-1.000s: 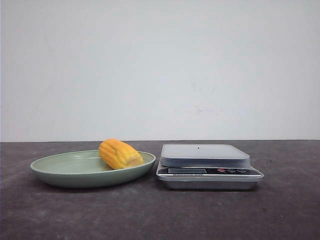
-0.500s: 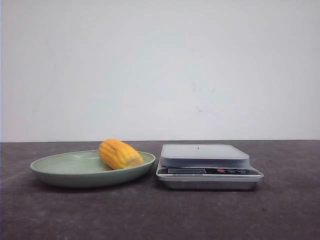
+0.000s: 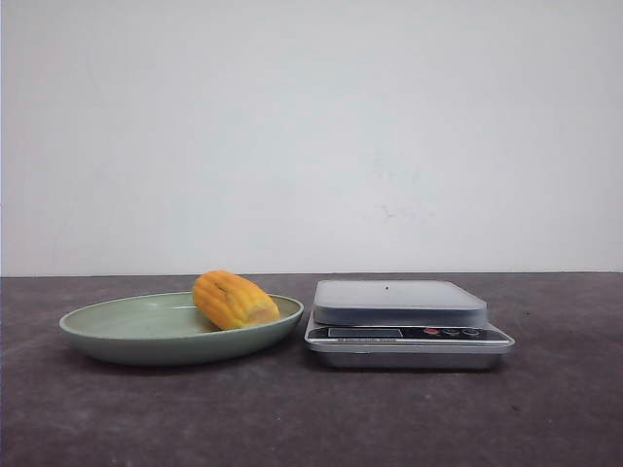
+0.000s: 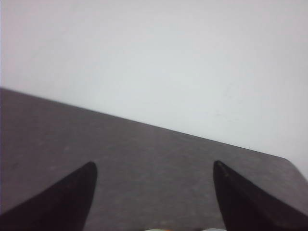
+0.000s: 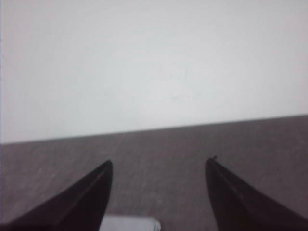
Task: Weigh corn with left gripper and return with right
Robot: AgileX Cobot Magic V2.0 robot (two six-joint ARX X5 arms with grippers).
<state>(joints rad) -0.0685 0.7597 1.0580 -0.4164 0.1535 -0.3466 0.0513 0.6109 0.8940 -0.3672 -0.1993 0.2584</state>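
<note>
A plain white wall [image 3: 311, 136] stands behind the dark, speckled desk [image 3: 311, 418] I face. On it sits a silver kitchen scale [image 3: 407, 323], my landmark here. Its display strip and small round buttons face me, but any writing on them is too small to read.

Just to the left of the scale lies a pale green shallow plate [image 3: 117, 331], its rim close to the scale's edge. The corn [image 3: 234, 299] rests in that plate, on the side nearest the scale, lying tilted with its paler cut end turned toward the scale.

My left gripper [image 4: 154, 166] has its jaws spread wide, with nothing between them, over bare desk with the wall beyond. The corn does not show in that wrist view.

My right gripper [image 5: 159, 163] also has its jaws spread apart and holds nothing. A pale grey corner, probably the scale's platform, shows low between its fingers [image 5: 91, 197]. The corn is well apart from both pairs of jaws.
</note>
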